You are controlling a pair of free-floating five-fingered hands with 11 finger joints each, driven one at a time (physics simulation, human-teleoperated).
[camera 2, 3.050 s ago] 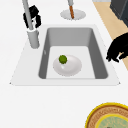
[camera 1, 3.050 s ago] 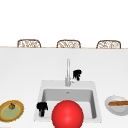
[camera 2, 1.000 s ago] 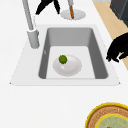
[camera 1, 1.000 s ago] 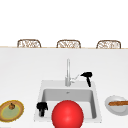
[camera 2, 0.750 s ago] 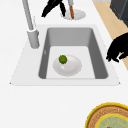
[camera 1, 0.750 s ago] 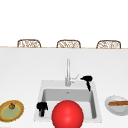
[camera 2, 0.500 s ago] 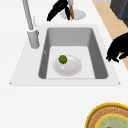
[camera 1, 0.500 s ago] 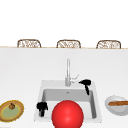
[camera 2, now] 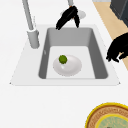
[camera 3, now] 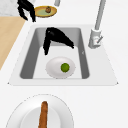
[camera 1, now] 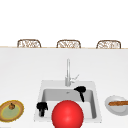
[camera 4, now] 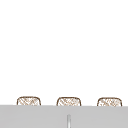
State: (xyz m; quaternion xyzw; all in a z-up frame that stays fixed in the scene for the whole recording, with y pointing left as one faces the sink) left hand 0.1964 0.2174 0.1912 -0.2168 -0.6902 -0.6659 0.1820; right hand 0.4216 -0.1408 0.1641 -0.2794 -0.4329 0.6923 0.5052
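Over the basin of the sink (camera 1: 97, 110), the right hand (camera 1: 80, 90) hangs in the air with its fingers relaxed and drooping downward, pinching nothing; in the right side view it (camera 3: 56, 37) sits above the far part of the basin, short of the white bowl (camera 3: 53, 68) on the sink floor. A small green lime (camera 3: 65, 67) rests in that bowl, a little off centre toward the faucet (camera 3: 96, 35) side. The lime looks light, firm and smooth-skinned, so it would likely roll or slip; a grip from above, with fingertips on opposite sides, seems safest. Being round, it shows no long axis and points nowhere in particular. The left hand (camera 1: 41, 107) hovers with curled fingers, holding nothing, at the sink's front left edge. On the tabletop (camera 1: 22, 75) stand a yellow plate (camera 1: 5, 113) and a white plate (camera 1: 112, 110) bearing a brown stick-shaped piece of food (camera 1: 118, 103). A red ball (camera 1: 67, 114) fills the front view's foreground.
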